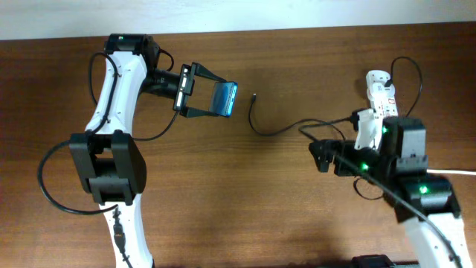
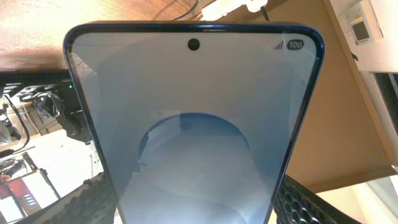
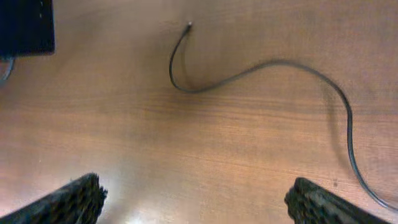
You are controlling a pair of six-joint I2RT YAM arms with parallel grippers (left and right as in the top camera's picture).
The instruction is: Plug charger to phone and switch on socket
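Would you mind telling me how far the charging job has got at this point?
Done: the left gripper holds the phone clamped. In hand: the right gripper hangs open above the charger, whose plug tip lies free on the table, not in the phone. Left: grasp the tip, plug it in, then switch on the socket; its switch state is unreadable here.

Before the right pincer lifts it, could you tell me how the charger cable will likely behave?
Probably floppy: the charger cable lies in loose curves, so its tip may droop. Thin, so likely light and easily dragged.
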